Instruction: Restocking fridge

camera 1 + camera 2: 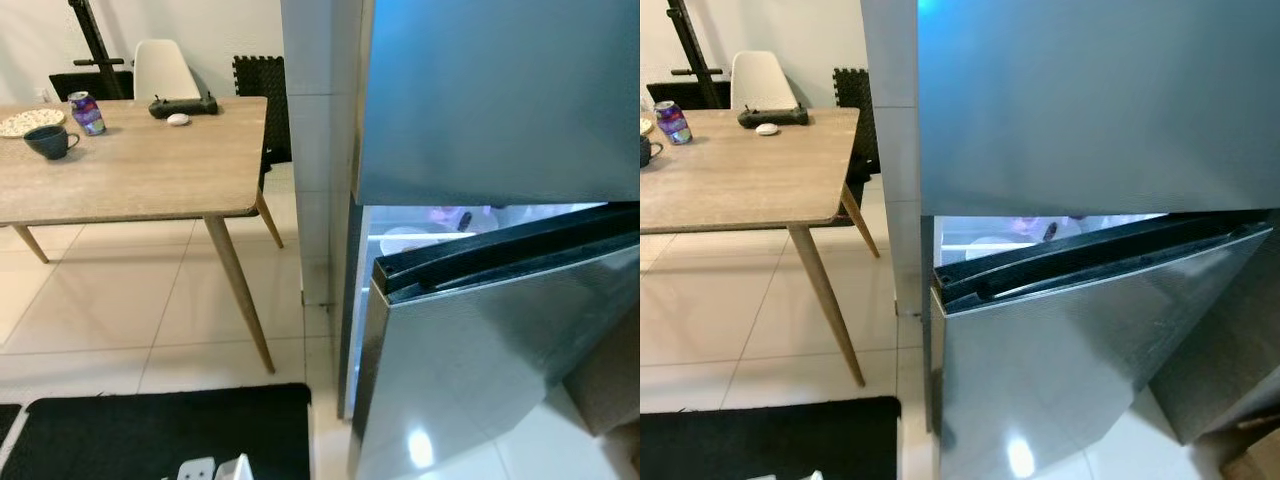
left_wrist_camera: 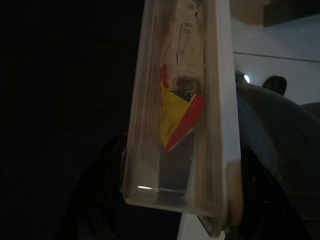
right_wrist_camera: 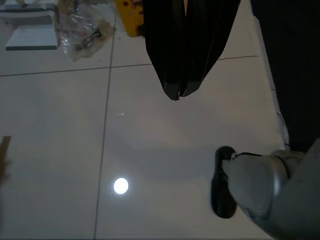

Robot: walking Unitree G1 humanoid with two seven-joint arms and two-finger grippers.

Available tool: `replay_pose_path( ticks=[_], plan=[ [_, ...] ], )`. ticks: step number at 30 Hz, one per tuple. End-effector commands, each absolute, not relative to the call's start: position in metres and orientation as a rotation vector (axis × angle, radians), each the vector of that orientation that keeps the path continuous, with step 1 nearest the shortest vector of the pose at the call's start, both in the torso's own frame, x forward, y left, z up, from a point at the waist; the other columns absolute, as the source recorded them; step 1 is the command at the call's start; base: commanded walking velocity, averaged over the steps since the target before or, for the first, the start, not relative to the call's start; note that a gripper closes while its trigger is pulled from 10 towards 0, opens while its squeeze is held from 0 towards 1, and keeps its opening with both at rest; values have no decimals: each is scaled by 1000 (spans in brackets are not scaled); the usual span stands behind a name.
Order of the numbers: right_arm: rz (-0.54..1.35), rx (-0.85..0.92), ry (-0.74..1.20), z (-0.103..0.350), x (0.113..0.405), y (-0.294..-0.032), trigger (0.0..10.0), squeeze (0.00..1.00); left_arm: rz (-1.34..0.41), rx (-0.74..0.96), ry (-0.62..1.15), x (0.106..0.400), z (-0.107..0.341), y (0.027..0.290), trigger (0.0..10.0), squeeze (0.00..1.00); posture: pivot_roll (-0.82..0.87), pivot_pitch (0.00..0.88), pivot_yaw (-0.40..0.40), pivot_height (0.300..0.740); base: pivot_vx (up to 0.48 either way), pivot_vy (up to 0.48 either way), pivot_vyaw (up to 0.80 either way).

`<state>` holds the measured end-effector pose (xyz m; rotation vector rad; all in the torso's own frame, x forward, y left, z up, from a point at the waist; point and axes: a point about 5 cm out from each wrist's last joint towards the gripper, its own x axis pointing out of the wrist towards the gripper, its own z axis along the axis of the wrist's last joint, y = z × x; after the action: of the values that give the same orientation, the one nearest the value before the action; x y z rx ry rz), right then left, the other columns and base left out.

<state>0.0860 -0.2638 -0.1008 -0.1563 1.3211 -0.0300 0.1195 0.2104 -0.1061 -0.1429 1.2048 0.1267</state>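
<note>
The left gripper point(image 2: 180, 220) held a clear plastic box point(image 2: 177, 125), long and straight-walled, its fingers clamped on the box's near end in the left wrist view. Inside the box lay a packet point(image 2: 180, 115) of red, yellow and white wrapping with a printed label; its contents could not be read. Behind the box were darkness on one side and pale floor tiles point(image 2: 280, 50) on the other.

The right gripper point(image 3: 179, 95) hung over the glossy white floor, its two black fingers pressed together at the tips with nothing between them. The right wrist view also showed a crumpled clear bag point(image 3: 82, 30) and a yellow object point(image 3: 131, 17) lying on the tiles.

The head views showed the steel fridge point(image 1: 490, 100): upper door closed, lower door point(image 1: 500, 350) swung partly open, with lit shelves and a white bowl point(image 1: 410, 240) dimly visible in the gap. To the left stood a wooden table point(image 1: 150, 170) carrying a can point(image 1: 86, 112), a dark mug point(image 1: 50, 141), a plate point(image 1: 28, 121), a black controller point(image 1: 184, 105) and a small white object point(image 1: 178, 119). A white chair point(image 1: 165, 70) stood beyond it, and a black mat point(image 1: 160, 435) lay on the floor.
</note>
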Motion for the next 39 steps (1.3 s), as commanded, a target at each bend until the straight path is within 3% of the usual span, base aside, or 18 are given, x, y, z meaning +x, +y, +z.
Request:
replay_pose_path(
  ticks=[1,12,20,27,39],
  plan=[
    [-23,-143,1321,-102,85,-259,10000,0,124,-133,1205,120,-106,212,10000,0,-73,0,-22,740,0,435,0],
    [-17,-145,1323,-103,85,-259,10000,0,127,-135,1203,120,-106,211,10000,0,-74,0,-24,740,0,405,0],
    [-12,-146,1322,-102,85,-259,10000,0,92,-129,1185,123,-105,211,10000,0,-75,0,-28,740,0,0,0],
    [-1,-152,1323,-102,85,-259,10000,0,101,-121,1177,123,-104,211,10000,0,-74,0,-30,740,0,-454,0],
    [22,-146,1296,-102,89,-257,10000,0,115,-123,1178,123,-104,213,10000,0,-74,0,-30,740,0,0,0]
  ],
)
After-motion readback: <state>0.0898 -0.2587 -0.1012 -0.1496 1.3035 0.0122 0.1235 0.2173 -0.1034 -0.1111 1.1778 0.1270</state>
